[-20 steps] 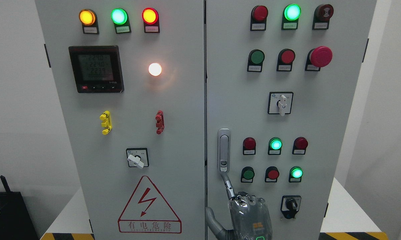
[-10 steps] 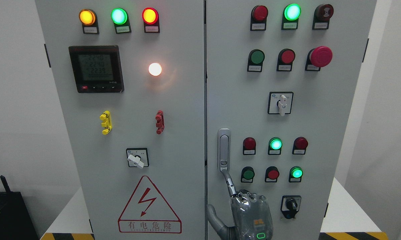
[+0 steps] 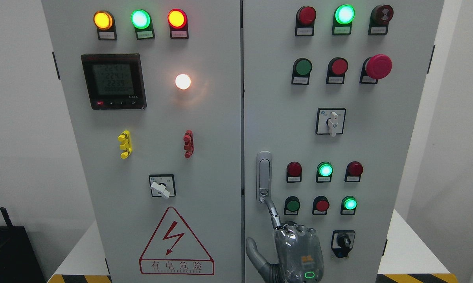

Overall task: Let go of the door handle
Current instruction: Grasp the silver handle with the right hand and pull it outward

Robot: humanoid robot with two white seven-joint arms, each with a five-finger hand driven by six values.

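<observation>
The tall light-grey metal control cabinet (image 3: 205, 118) fills nearly everything in front of me, its two doors shut flush against each other down the middle seam. Nothing of its inside can be seen, so what it holds is anyone's guess; only the outside fittings show. The right door (image 3: 378, 157) carries the slim silver lever-style door handle (image 3: 264, 177), mounted upright just beside the seam and lying flat against its plate, apparently in its closed position.

Rising from the bottom edge, right of the middle, is the robot's grey right hand (image 3: 295, 251) with its clear-covered back toward me. One finger (image 3: 273, 212) stretches up and its tip touches the lower end of the handle, near the small round lock; the thumb sticks out to the left, and the remaining fingers look curled at the knuckles. It has no grip around the handle, just that fingertip contact. I'd judge the release almost done: the door is shut, and what remains is lifting that last finger clear and drawing the arm away. The left hand is nowhere to be seen.

Smaller things dot the doors: a black digital meter (image 3: 113, 81) and rows of coloured indicator lamps (image 3: 140, 19).
</observation>
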